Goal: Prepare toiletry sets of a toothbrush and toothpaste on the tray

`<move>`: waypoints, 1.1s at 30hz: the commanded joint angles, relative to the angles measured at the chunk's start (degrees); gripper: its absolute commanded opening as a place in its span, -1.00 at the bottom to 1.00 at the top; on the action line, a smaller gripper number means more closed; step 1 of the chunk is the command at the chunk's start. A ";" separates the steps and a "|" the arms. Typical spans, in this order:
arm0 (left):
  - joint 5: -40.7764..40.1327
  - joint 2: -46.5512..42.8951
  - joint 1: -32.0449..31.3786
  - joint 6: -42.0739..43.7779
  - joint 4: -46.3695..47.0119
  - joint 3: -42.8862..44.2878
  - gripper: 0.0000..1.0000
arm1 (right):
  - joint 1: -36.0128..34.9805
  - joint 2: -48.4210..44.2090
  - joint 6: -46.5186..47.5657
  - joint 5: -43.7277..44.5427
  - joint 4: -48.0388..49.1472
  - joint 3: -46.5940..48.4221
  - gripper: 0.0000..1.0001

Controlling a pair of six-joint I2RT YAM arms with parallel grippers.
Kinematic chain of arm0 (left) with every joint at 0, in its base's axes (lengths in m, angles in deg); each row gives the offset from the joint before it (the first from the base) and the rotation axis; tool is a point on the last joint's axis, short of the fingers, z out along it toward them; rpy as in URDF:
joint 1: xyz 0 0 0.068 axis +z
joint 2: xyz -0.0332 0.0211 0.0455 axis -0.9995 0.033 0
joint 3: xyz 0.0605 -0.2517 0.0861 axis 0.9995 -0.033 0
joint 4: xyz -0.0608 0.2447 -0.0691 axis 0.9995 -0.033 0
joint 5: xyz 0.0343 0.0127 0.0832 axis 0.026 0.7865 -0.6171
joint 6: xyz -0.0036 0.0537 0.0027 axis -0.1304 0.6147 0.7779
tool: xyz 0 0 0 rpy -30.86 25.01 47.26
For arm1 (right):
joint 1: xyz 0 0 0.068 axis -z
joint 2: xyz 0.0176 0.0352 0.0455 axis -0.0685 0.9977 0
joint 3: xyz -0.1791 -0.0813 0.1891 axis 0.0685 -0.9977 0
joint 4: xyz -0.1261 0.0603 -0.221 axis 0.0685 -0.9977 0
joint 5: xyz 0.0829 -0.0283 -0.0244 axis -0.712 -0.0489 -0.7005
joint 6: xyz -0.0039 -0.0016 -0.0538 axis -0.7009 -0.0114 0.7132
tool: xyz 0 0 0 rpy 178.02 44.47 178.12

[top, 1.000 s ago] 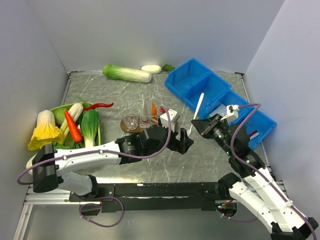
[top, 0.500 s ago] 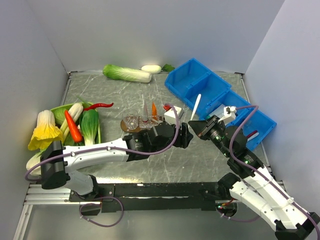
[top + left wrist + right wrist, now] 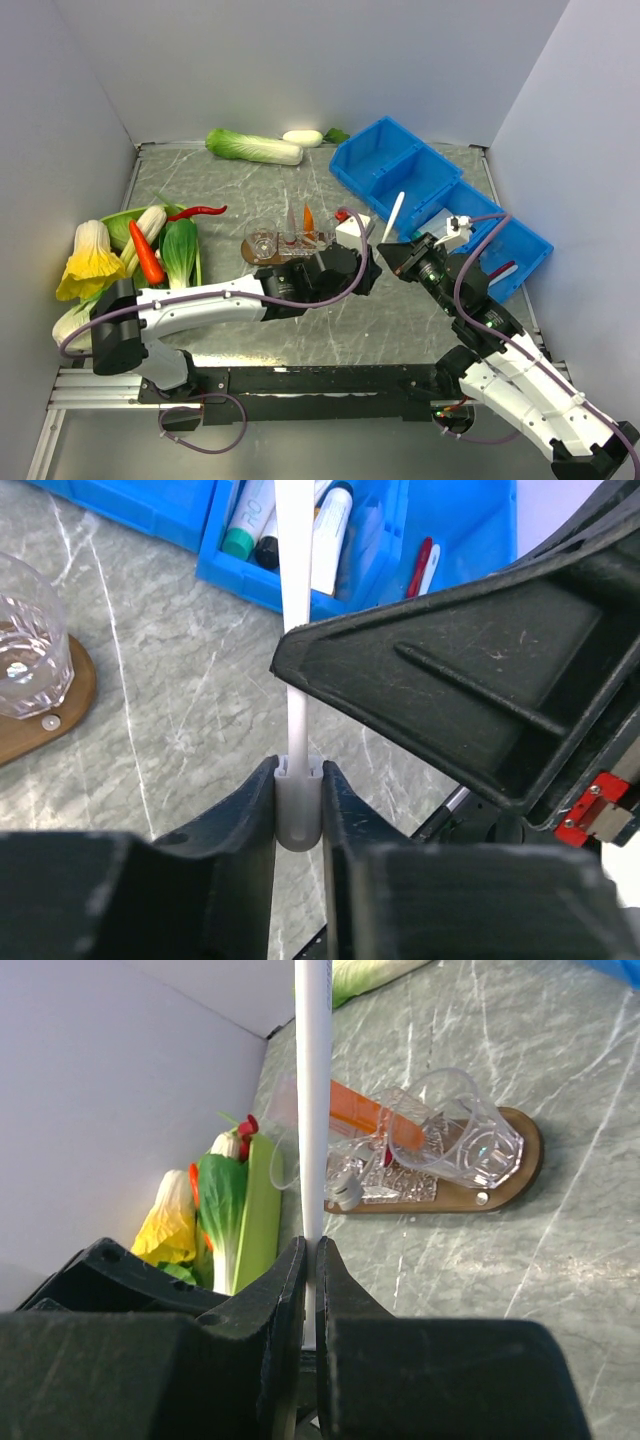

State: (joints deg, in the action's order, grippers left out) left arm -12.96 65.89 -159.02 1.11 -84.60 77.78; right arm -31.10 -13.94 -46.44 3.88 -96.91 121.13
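Looking from above: both arms meet mid-table, just right of the tray (image 3: 254, 257). The right gripper (image 3: 392, 252) holds the toothbrush (image 3: 397, 212) tilted upward, and the left gripper (image 3: 370, 264) sits at its lower end.
Why: probably a handover, since the tray lies on the left arm's side.
Toothpaste: the toothpaste (image 3: 308, 217) stands among the clear cups on the tray.
Left wrist: only here can you see the left jaws pinching the brush's grey butt end (image 3: 298, 810), with the right claw's black body just beside them.
Right wrist: the jaws are pressed onto the white shaft (image 3: 313, 1110). This view alone shows the tray (image 3: 527, 1153) lying beyond the brush.
Status: the brush is not yet on the tray.
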 commanded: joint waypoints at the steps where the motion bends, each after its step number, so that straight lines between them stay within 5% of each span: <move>1: -0.08 0.85 -0.28 0.22 -0.29 2.98 -0.66 | -0.66 -0.26 -0.65 1.49 2.46 -0.44 -1.00; 5: -0.61 1.03 -0.19 -0.13 -0.73 3.51 -0.98 | -0.57 -0.61 -1.09 2.63 2.11 -0.79 -1.00; 10: -0.52 1.21 -0.19 0.13 -1.69 3.86 -0.98 | -0.57 -1.93 -0.57 4.21 1.06 -0.97 -0.68; 13: -0.61 1.12 0.07 1.88 -3.63 4.74 -0.98 | -0.57 -2.46 0.83 5.01 -0.34 -0.27 -0.36; 16: 1.06 -0.72 1.30 4.07 -6.00 5.00 -0.98 | -0.57 -2.98 2.94 6.32 -3.06 1.48 0.40; 19: 2.29 -3.44 2.88 5.92 -11.44 5.53 -0.98 | -0.48 -4.39 6.98 9.57 -6.93 4.12 0.66; 26: 8.27 -13.63 6.40 7.51 -32.26 7.64 -0.98 | 0.04 -8.43 17.00 17.48 -13.35 9.12 0.90; 33: 5.02 -21.72 10.62 8.56 -52.48 7.11 -0.98 | 2.33 -9.84 30.10 24.26 -13.89 10.19 0.99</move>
State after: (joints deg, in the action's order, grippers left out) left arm -7.02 47.33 -150.63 7.71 -123.29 83.63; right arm -30.27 -23.20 -25.63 23.73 -109.92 130.13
